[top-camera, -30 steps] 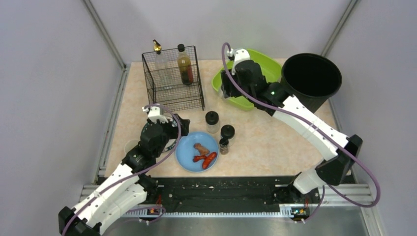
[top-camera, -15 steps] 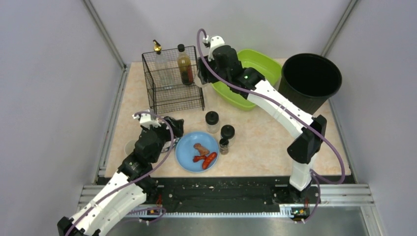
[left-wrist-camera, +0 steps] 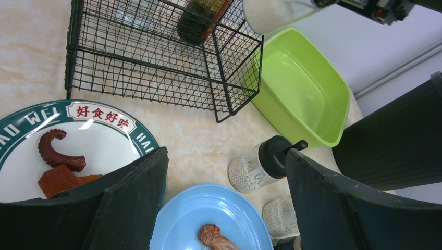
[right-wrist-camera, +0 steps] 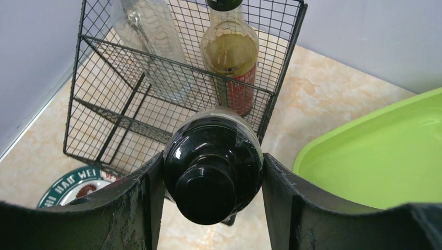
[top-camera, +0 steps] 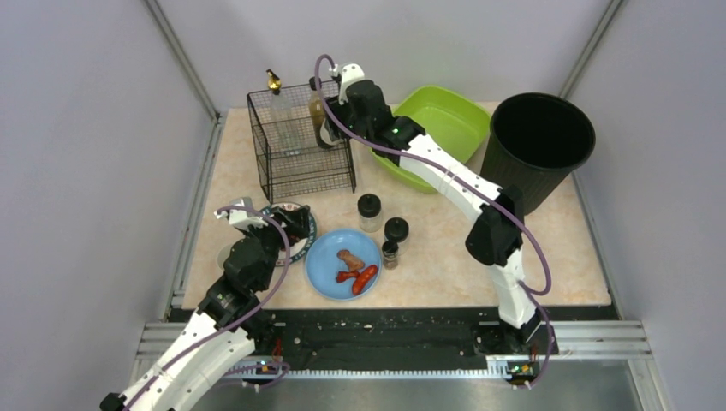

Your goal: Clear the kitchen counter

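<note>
The kitchen counter (top-camera: 454, 248) lies beyond the black rail (top-camera: 377, 330) — right gripper (right-wrist-camera: 211, 177) clamped on a black-capped jar (right-wrist-camera: 213, 151) beside the wire rack (right-wrist-camera: 156, 88), probably to stow it, left gripper (left-wrist-camera: 224, 172), jaws apart, above the printed plate (left-wrist-camera: 104, 117).

On the counter (top-camera: 445, 240) a blue plate (top-camera: 325, 257) with sausages (top-camera: 364, 278) lies beside three jars (top-camera: 370, 210); the right gripper (top-camera: 329, 132) hangs at the black wire rack (top-camera: 291, 171).

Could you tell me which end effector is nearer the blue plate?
Left. The left end effector hangs beside the blue plate; right end effector holds a jar by the rack.
</note>
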Action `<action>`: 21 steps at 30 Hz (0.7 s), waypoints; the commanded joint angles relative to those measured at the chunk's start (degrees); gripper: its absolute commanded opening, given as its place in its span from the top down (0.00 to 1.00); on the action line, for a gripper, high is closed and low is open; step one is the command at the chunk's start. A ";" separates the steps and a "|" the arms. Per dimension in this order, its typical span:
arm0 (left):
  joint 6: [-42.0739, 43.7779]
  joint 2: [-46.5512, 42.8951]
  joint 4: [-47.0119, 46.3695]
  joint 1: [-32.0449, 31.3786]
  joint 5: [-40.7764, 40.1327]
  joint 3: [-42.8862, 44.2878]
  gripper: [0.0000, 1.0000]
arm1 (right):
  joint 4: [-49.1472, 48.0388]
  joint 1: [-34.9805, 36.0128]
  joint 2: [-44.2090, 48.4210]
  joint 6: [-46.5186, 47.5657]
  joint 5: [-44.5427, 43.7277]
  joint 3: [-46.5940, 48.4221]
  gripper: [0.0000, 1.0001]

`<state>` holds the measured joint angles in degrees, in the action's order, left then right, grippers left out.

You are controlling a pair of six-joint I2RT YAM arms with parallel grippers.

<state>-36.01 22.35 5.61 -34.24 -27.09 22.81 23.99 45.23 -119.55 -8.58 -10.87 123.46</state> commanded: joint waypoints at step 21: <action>-0.53 -0.21 -2.35 -0.19 -0.29 -0.48 0.13 | -10.63 -0.39 -14.39 -0.98 -4.27 14.00 1.00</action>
<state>-36.10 22.26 5.61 -34.24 -27.49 22.70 20.18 45.19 -133.29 -8.16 -13.28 132.73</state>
